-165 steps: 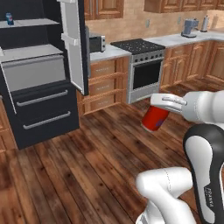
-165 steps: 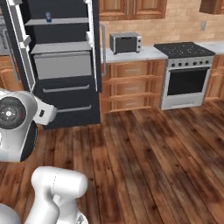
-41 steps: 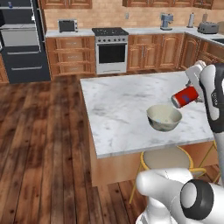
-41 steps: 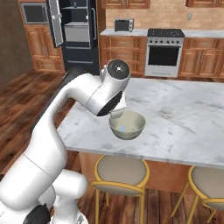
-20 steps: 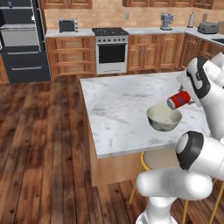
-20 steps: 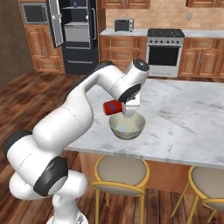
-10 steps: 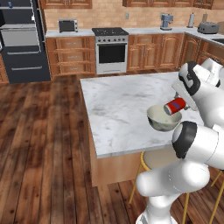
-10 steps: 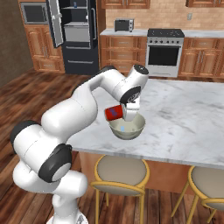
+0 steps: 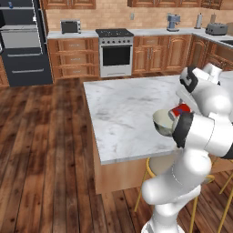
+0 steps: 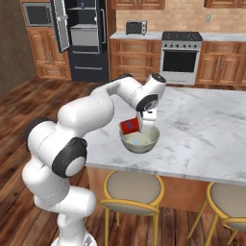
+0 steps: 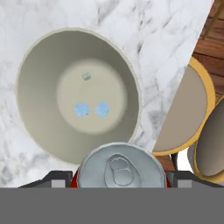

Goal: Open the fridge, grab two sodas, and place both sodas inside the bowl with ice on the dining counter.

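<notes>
Bowl (image 11: 39, 109) mouth wide open — marble counter (image 10: 211, 125) around it bare.

The soda can (image 10: 129, 126) is red with a silver top (image 11: 123, 166). The bowl (image 10: 140, 139) is pale beige-green, lighter inside, with pale blue ice cubes (image 11: 91, 109) at its centre. The dining counter (image 9: 127, 113) is white with grey marbling on a light wood base. At 4 o'clock in the hand view, the stool (image 11: 186, 116) has a tan seat and yellow rim. The fridge (image 10: 86, 38) is black.

A home kitchen: steel oven range (image 9: 115, 51), wooden cabinets (image 9: 68, 57), marbled dining counter (image 9: 127, 113).
</notes>
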You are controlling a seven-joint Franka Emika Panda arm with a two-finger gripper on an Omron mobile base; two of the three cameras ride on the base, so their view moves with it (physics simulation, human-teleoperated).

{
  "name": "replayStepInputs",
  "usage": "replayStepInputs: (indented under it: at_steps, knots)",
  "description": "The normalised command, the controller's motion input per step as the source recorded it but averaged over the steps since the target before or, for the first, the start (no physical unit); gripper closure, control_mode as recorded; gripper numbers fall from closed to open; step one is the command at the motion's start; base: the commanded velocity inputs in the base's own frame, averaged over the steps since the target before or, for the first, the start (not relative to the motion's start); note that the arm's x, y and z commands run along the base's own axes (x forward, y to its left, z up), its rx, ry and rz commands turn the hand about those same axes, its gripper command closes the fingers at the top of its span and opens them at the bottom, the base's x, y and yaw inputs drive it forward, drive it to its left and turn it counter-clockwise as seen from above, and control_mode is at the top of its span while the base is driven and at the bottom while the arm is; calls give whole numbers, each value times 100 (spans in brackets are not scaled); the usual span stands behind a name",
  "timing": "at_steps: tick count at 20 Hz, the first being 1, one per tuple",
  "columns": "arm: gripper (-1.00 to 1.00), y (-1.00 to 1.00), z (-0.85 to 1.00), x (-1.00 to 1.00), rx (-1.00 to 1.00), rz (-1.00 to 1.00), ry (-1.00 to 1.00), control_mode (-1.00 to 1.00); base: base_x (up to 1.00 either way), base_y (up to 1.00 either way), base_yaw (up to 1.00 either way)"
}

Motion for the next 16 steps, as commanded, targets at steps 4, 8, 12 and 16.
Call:
replayStepInputs:
  at_steps: [4, 8, 12, 16]
  knots:
    - [100, -13, -25, 35, 0, -2, 6, -100, 0, 0, 0]
    - [100, -1, -26, 35, 0, -2, 6, -100, 0, 0, 0]
    - [100, 0, -29, 31, 0, -1, 6, -100, 0, 0, 0]
    - [100, 0, -29, 30, 0, -1, 6, -100, 0, 0, 0]
